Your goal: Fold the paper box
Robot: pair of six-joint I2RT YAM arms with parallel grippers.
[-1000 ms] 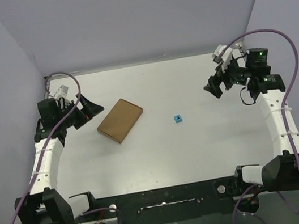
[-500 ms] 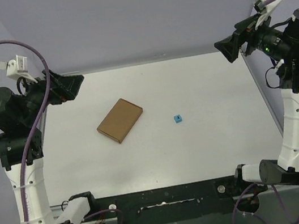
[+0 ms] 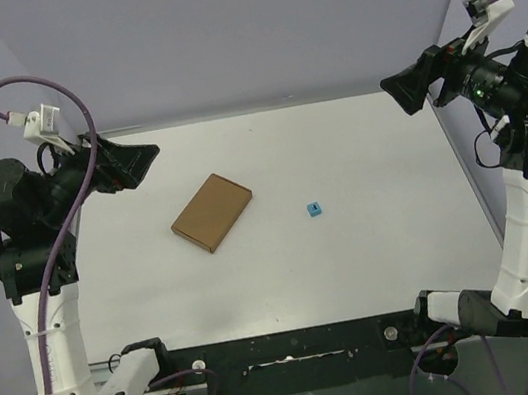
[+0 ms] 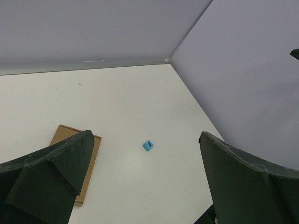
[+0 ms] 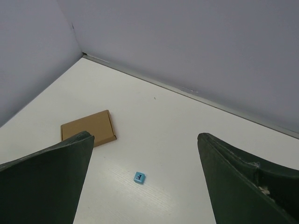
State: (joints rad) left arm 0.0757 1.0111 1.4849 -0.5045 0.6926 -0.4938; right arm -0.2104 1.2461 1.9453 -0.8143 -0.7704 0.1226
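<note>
Two arms hang high over the white table in the top view, neither one holding anything. The left gripper sits at roughly 10 o'clock from the flat brown cardboard paper box. The right gripper is way over at 2 o'clock, and both are well apart from the box. The box lies flat on the table, skewed diagonally, a bit left of centre. A tiny blue cube sits at about 3 o'clock from the box, near it but not touching.

Left wrist view: the dark green fingers are spread wide, jaws clearly apart, nothing in them. The box peeks out from behind the left finger at 8 o'clock, with the cube just below centre.

Right wrist view: same deal, right fingers wide apart with nothing between them. The box is at 9 o'clock and the cube at 6 o'clock.
</note>
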